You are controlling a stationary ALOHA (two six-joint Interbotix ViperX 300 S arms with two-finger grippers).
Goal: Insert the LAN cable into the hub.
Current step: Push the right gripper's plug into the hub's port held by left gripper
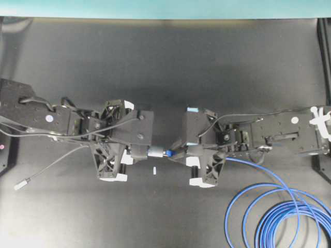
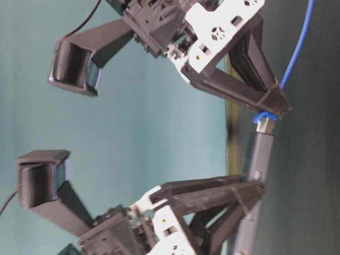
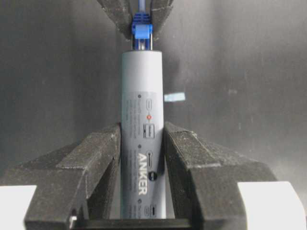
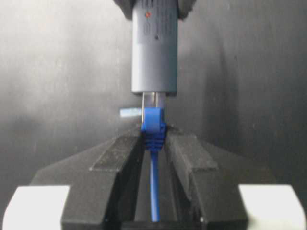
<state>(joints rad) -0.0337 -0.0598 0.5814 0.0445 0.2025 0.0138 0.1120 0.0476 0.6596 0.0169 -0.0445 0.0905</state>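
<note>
The hub (image 3: 142,139) is a slim grey bar marked ANKER, held lengthwise between the jaws of my left gripper (image 3: 142,136), which is shut on it. It also shows in the overhead view, hub (image 1: 155,153), and at table level, hub (image 2: 258,159). My right gripper (image 4: 153,134) is shut on the blue boot of the LAN cable (image 4: 153,127). The cable's clear plug (image 4: 154,99) sits in the end of the hub (image 4: 154,62). The two grippers, left gripper (image 1: 138,153) and right gripper (image 1: 178,153), face each other above the middle of the table.
Blue cable loops (image 1: 282,212) lie at the front right of the black table. The hub's thin grey cord ends in a small silver plug (image 1: 20,184) at the left. A tiny white chip (image 1: 154,170) lies below the grippers.
</note>
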